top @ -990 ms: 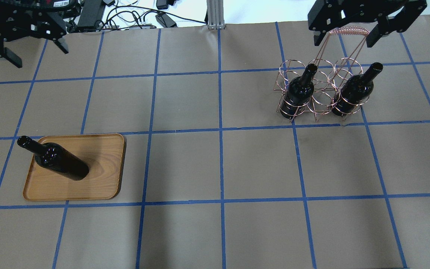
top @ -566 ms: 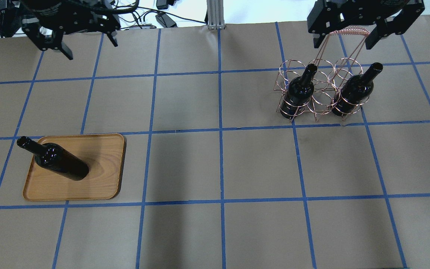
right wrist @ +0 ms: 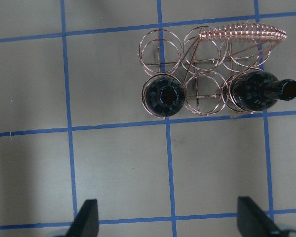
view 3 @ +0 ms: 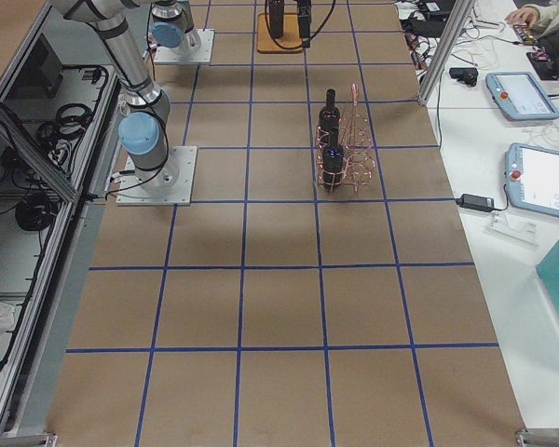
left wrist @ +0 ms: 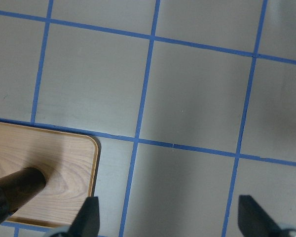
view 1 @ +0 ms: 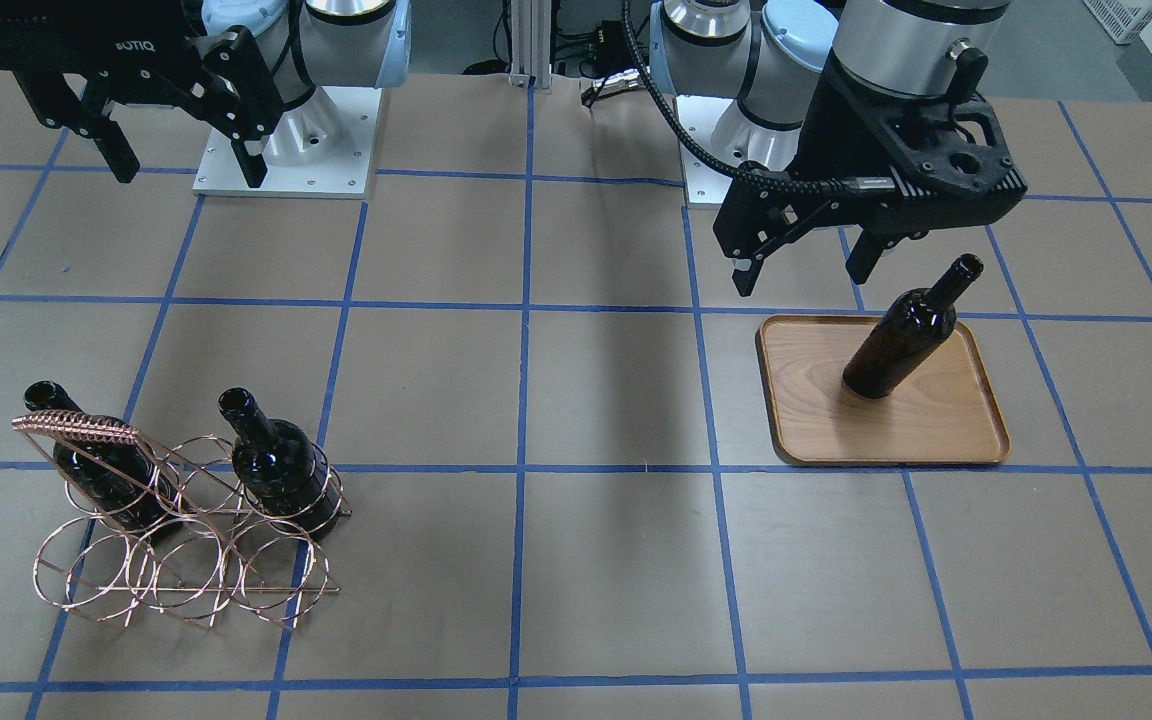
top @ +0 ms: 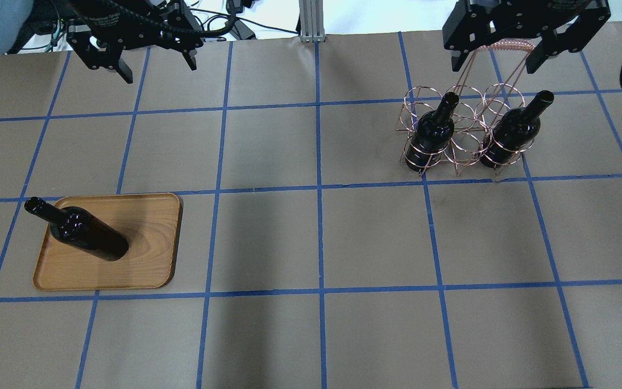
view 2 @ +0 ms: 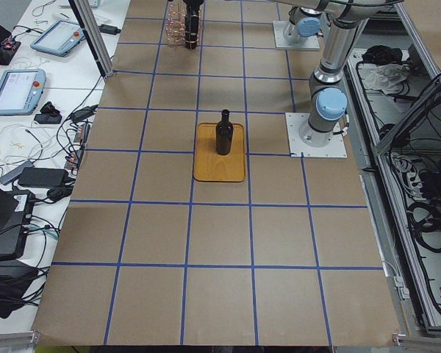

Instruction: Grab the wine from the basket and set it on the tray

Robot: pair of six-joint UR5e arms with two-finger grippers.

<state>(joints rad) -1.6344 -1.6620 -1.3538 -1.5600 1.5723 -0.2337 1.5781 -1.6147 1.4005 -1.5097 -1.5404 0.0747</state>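
Observation:
A dark wine bottle (top: 87, 237) stands on the wooden tray (top: 143, 254) at the front left. Two more bottles (top: 434, 132) (top: 513, 129) stand in the front rings of the copper wire basket (top: 465, 143) at the back right. My left gripper (top: 159, 69) is open and empty, high over the back left of the table, away from the tray. Its wrist view shows the tray's corner (left wrist: 64, 158) and the bottle (left wrist: 15, 190) at lower left. My right gripper (top: 494, 66) is open and empty, high above the table in front of the basket. Its wrist view looks down on the basket (right wrist: 207, 64).
Brown paper with a blue tape grid covers the table. An aluminium post (top: 311, 21) and cables stand at the back edge. The arms' base plates (view 1: 286, 140) lie along the robot's side. The basket's other rings hold nothing.
My left gripper has swung rightward along the back of the table, still open. The right gripper, the bottles, the basket and the tray have barely moved.

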